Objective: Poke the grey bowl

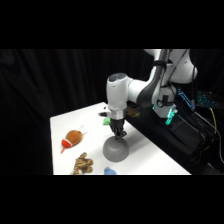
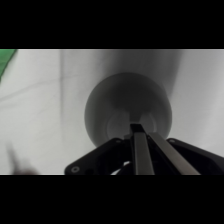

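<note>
Matte grey bowl (image 1: 116, 150) dome-up on white tabletop (image 1: 145, 150), near front edge, directly under gripper (image 1: 118, 136). Jaws pressed together, tips at or just above crown. Risk: off-centre push skids bowl off rounded top toward plush toy (image 1: 73, 138).
</note>
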